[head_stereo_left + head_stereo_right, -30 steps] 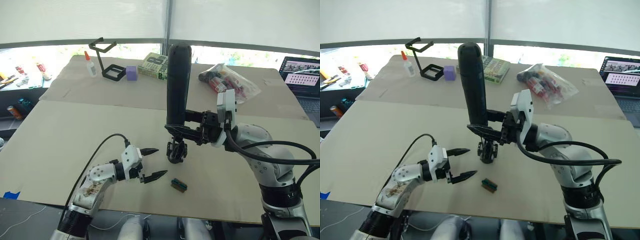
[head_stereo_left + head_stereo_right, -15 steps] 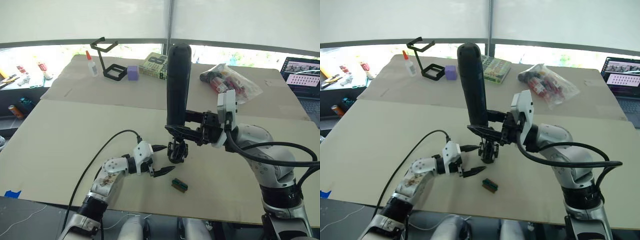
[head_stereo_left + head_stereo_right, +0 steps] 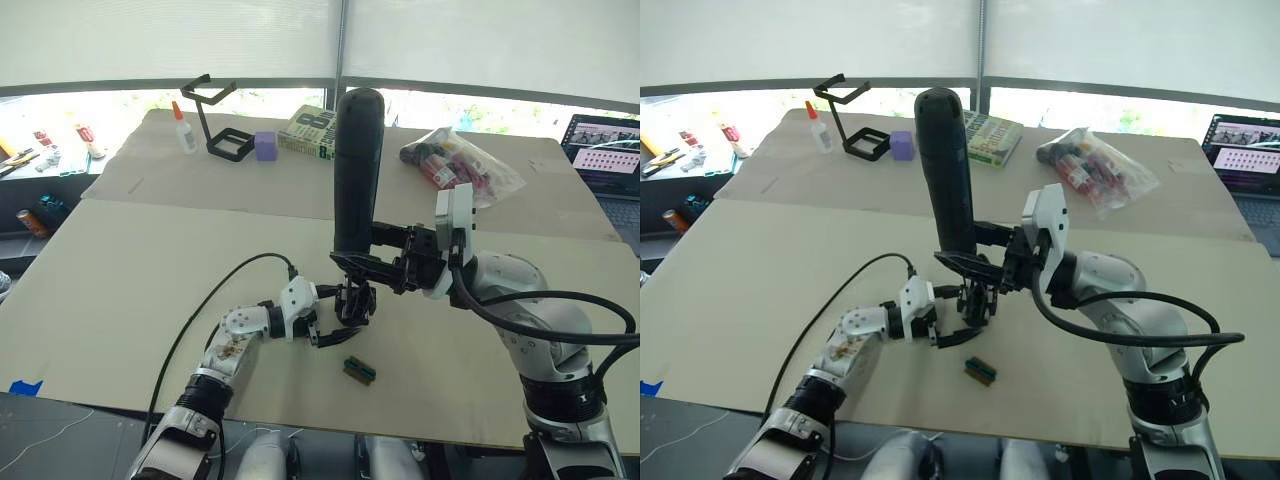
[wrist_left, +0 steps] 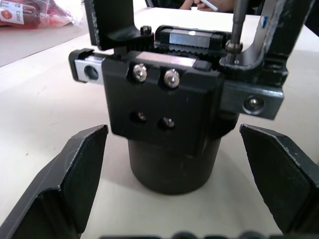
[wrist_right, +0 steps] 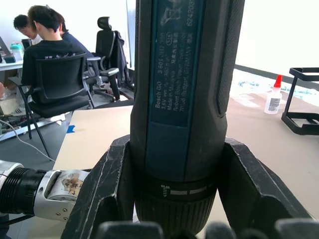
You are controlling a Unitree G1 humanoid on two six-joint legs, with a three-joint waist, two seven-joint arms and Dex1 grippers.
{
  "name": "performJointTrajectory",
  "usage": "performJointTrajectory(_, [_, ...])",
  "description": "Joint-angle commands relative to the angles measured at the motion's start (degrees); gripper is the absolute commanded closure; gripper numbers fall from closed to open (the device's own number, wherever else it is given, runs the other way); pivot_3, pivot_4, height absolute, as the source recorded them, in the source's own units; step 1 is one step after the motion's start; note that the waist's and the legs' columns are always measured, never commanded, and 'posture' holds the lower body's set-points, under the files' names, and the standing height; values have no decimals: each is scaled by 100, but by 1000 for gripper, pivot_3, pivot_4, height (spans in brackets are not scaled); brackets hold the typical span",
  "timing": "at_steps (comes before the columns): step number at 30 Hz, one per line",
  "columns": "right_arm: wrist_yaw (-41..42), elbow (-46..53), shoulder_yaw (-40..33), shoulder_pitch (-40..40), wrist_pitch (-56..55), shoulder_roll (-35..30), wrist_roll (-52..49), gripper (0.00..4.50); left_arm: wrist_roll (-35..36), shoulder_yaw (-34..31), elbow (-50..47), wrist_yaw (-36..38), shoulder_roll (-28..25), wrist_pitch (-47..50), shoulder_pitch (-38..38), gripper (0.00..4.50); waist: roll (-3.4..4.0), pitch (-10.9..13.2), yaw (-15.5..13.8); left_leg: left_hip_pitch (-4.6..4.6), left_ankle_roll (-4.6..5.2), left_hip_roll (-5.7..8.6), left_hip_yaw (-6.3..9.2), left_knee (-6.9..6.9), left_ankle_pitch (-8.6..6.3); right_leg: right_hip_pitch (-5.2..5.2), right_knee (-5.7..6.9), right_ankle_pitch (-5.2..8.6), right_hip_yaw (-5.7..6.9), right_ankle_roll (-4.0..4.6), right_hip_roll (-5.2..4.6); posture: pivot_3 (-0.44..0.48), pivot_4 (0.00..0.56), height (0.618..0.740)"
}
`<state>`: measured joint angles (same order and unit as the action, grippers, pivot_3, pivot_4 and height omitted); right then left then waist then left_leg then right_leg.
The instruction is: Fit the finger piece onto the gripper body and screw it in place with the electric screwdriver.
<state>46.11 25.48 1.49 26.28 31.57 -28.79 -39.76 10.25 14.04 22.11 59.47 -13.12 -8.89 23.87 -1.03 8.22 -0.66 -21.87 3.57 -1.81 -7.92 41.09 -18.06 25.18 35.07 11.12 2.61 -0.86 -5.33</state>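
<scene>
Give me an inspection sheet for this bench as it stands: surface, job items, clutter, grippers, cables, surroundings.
Surface: tan table, two boards with a seam across.
Job items: gripper body upright on its round base; screwdriver held vertical above it, bit down at the body's top. Finger piece: cannot tell it apart.
Clutter: green-and-brown block near the front edge; at the back a wire stand, glue bottle, purple cube, book, bag of items.
Grippers: left gripper open, fingers either side of the body; right gripper shut on the screwdriver.
Cables: black cable looping over the left arm.
Surroundings: laptop at right; seated people beyond.
</scene>
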Motion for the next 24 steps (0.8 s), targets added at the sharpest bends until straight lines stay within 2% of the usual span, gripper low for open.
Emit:
performJointTrajectory(1, [12,130,-57,28,-119,5,11,2572,-89,49,112,15,86,-239,157,0,0,0,3,0,0,0,0,1,0,0,0,0,0,0,1,0,150,740])
performJointTrajectory(10, [35,83,-52,60,-121,-2,41,2572,-148,19,444,91,129,-393,292,0,0,0,5,0,3,-1,3,5,-1,-1,1,-1,1,-1,-1,0,150,740])
performJointTrajectory(13, [43,73,-56,61,-117,-8,40,2572,-158,-3,491,46,150,-414,284,868,0,0,4,0,3,-1,3,5,-1,-1,1,-1,1,-1,-1,0,150,740])
performJointTrajectory(15, [42,53,-51,66,-95,-34,60,2572,-181,3,544,33,170,-428,287,1816,0,0,4,1,3,-1,3,5,-1,-2,1,-1,1,-1,-1,0,150,740])
performJointTrajectory(16, [35,38,-37,70,-82,-58,90,2572,-192,9,571,37,179,-440,289,2008,-2,-1,4,0,3,-1,4,8,-1,-3,2,-1,1,-1,-1,0,150,740])
performJointTrajectory(24, [99,-89,54,74,-79,-50,192,2572,-278,12,711,-19,231,-506,347,2006,-1,-1,3,0,19,-2,6,26,-11,-11,3,-7,2,-4,-5,0,150,740])
